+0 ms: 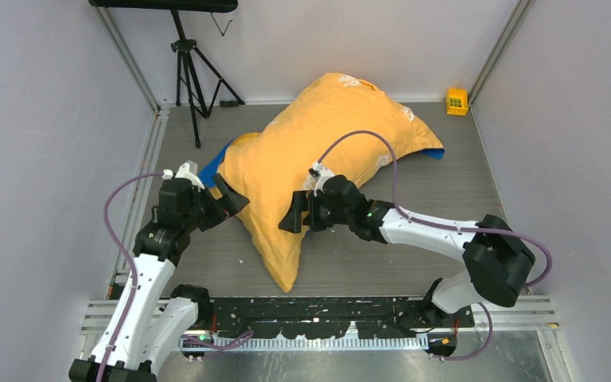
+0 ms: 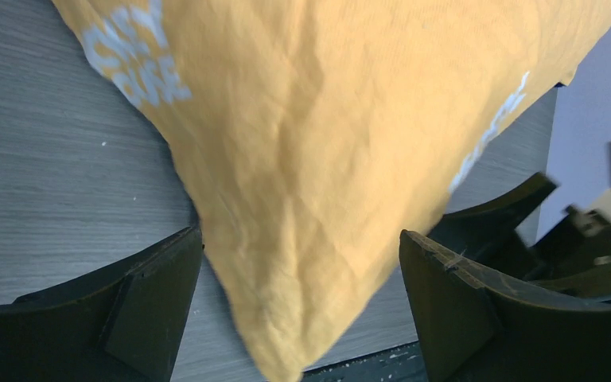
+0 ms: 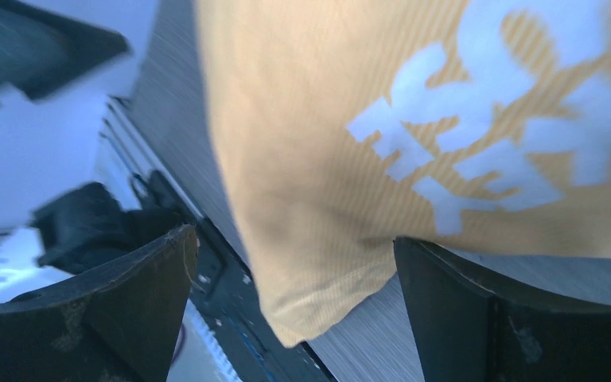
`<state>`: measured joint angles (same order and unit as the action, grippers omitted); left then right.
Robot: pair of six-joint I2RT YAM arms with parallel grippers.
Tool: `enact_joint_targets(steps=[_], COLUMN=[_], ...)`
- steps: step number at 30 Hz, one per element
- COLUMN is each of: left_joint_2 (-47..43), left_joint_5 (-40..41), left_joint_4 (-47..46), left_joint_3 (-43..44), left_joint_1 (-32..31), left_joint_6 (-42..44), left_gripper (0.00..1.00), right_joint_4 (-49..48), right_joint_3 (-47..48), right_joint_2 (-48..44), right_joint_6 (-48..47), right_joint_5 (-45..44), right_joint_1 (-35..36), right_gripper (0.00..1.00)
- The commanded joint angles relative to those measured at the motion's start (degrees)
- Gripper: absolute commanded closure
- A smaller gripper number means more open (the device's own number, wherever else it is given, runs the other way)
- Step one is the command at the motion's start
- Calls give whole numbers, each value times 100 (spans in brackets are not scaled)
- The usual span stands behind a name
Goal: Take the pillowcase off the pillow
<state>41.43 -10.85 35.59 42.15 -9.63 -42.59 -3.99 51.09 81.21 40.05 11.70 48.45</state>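
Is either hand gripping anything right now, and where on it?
Nothing is held. The left hand and right hand both stand open, one on each side of the pillowcase near its front corner.

The top camera sits high behind the arm bases (image 1: 187,306), looking down and forward over the whole table (image 1: 461,199) to the far wall (image 1: 286,40). The left wrist camera looks rightward, close, between its fingers (image 2: 143,310). The right wrist camera looks leftward. All three share the pillowcase's (image 1: 302,159) near corner.
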Motion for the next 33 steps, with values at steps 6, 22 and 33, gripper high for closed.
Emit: enact_joint_targets(steps=[6,22,33], left_joint_2=[108,972,1168], left_joint_5=[-561,386,37], left_joint_4=[-872,-2410,-2035], left_joint_3=[-1009,-1615,-1167], left_joint_1=[-1116,-2166,-806], left_joint_6=[-1427,-2086,-1355], left_gripper=[7,6,85], right_joint_4=[1371,-1837,-2308], right_joint_3=[-85,-83,430], right_joint_2=[-1264,1329,2074], right_joint_6=[149,1604,1510], right_joint_5=[489,340,480], right_joint_1=[-3107,-5253,-5178], right_gripper=[1,0,52])
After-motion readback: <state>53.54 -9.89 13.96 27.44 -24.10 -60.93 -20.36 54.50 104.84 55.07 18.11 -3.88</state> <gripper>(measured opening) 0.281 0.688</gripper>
